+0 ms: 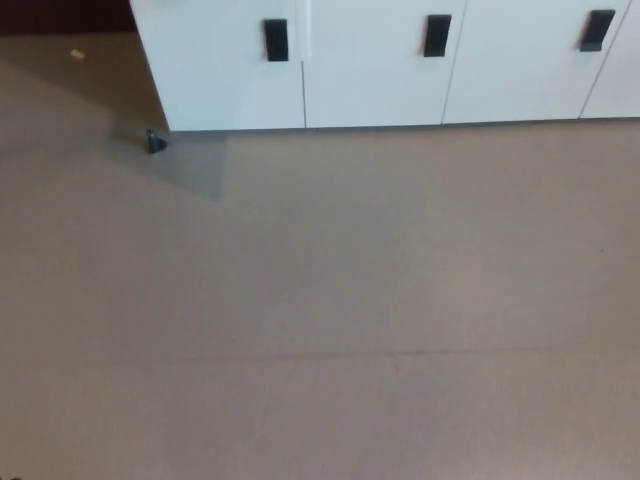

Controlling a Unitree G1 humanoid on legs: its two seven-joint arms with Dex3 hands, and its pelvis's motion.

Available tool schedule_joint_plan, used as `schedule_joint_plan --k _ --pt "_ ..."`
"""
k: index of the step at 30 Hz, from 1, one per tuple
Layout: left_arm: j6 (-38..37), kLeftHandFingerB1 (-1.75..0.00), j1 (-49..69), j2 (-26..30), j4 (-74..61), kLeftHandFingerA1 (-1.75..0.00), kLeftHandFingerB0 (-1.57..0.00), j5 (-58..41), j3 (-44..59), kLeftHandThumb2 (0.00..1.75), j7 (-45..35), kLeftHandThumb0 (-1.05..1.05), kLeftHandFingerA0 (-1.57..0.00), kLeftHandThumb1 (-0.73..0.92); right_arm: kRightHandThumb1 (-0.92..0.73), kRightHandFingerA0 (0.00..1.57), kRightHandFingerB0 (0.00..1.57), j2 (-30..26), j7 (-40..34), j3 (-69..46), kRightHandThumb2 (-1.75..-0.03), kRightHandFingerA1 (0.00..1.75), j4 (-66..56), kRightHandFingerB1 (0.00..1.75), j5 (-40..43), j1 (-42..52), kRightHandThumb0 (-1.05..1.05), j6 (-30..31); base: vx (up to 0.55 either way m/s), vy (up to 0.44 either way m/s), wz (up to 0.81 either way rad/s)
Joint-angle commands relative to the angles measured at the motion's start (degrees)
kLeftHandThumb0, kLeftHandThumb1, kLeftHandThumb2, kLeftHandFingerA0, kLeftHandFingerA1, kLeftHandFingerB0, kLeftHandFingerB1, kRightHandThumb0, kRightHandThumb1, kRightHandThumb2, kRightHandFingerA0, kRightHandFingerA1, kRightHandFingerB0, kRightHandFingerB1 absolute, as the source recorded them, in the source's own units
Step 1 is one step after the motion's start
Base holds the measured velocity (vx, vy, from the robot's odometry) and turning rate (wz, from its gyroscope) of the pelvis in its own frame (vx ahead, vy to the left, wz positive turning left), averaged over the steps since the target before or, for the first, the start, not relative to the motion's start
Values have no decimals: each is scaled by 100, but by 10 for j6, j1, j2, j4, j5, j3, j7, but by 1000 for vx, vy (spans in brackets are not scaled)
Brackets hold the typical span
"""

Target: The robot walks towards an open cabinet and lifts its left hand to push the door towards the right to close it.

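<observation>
Looking down from the head view, we find neither hand in the picture, so we cannot tell whether the fingers are spread, pressed together or holding anything.

Surface: a plain grey-brown floor fills most of the view. A faint straight seam crosses it from left to right in the lower half.

Room: a row of white cabinets runs along the top edge, its base meeting the floor in a straight line across the picture. We count three black handles: one on the leftmost door, a second on the next door to the right, a third further right. Each handle is a short upright bar. Thin vertical gaps separate the door fronts.

Task thing: the leftmost door sits at the top left of the view, near the row's left end. Its face looks towards us, its long axis upright. From this angle we can tell that it stands shut, flush with its neighbours.

Left of the row, the floor is darker. A small dark object sits on the floor just beside the cabinet's lower left corner. A tiny pale scrap lies further back at the far left.
</observation>
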Motion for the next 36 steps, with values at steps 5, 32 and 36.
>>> schedule_joint_plan --k 5,32,36 --pt "6 -43 7 14 0 -52 -37 -6 -4 60 -8 -5 -53 72 -61 60 50 -4 5 0 -57 48 2 42 9 6 -12 1 267 -56 -7" --pt "12 -44 7 16 0 -52 -37 -18 -4 61 -8 -6 -50 71 -60 61 52 -9 6 9 -57 48 22 43 3 0 -12 -15 315 -110 9" --pt "15 -43 7 17 2 -53 -37 -22 -3 60 -10 -5 -53 73 -61 60 51 -10 5 11 -58 48 23 43 0 0 -13 -19 347 -26 -14"
